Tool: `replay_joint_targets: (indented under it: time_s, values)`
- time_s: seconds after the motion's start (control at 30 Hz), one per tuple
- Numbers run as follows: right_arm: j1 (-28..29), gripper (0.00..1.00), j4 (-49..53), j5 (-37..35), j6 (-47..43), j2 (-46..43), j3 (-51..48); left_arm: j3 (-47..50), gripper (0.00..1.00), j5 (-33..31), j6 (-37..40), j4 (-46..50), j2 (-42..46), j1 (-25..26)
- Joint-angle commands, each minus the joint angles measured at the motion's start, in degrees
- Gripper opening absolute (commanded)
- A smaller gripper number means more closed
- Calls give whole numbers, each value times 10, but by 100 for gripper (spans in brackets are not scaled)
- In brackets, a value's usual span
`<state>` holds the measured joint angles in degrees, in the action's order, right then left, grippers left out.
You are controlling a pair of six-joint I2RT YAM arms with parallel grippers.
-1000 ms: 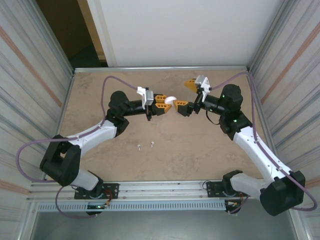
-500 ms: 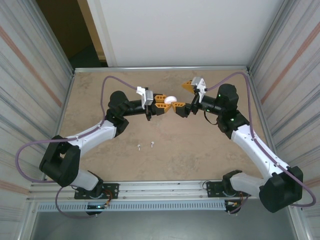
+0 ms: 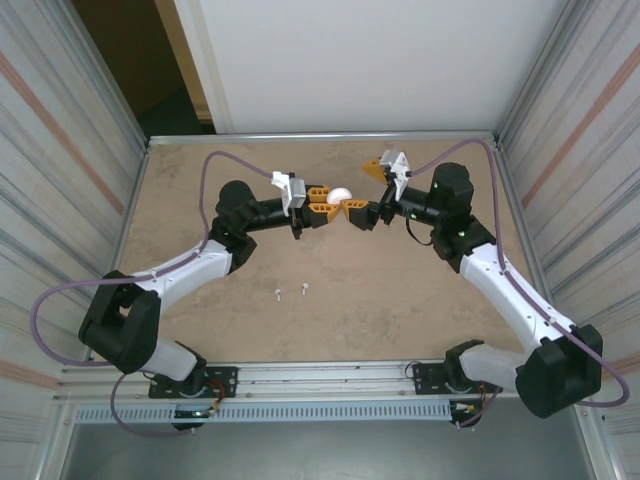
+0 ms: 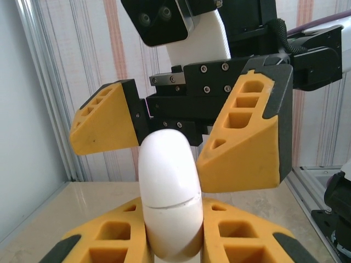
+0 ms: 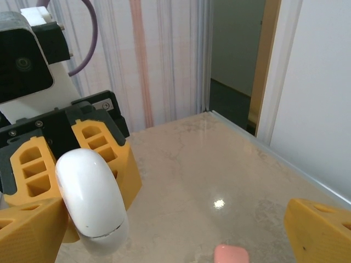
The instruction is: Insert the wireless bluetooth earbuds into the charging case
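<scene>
Above the far half of the beige marbled tabletop (image 3: pixel 420 300), the smooth white pebble-shaped charging case (image 3: pixel 341 195) hung in the air, its lid closed along a thin seam. The left gripper (image 3: pixel 328 201) had its yellow fingers (image 4: pixel 118 235) pinched tight on the lower half of the case, holding it upright and clear of the surface. The right gripper (image 3: pixel 362 189) faced it from the other side with its jaws spread wide, one yellow finger (image 4: pixel 247 142) on each flank of the case's upper half. From where I stood I could not tell whether either finger touched the shell.

Two tiny white stemmed earbuds (image 3: pixel 303 289) lay on the table well to the near side of the case and a little to its left. They were side by side but apart, with bare surface all round them. Beyond the case a strip of open table ran to the metal rim (image 3: pixel 320 136) at the far edge. Left and right of the case the surface lay open out to the ribbed side panels (image 3: pixel 60 150).

On the tabletop near the case, a small pink rounded thing (image 5: pixel 230 255) sat cut off by the edge of the right wrist view, with too little showing to say what it was.
</scene>
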<state>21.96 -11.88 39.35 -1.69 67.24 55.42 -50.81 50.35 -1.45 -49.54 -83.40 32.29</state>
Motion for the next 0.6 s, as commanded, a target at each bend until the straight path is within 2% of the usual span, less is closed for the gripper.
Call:
replay_joint_targets:
  time_s: [0.0, 0.43, 0.57]
  values:
    - [-14, 99, -10, -28, 16, 8, 33, -4, 0, 34, 26, 7, 22, 9]
    - [-17, 99, -3, -18, 15, 4, 43, -3, 0, 28, 30, 13, 22, 10]
    - [-17, 99, -1, -9, 15, -11, 38, -2, 0, 6, 31, 17, 25, 10]
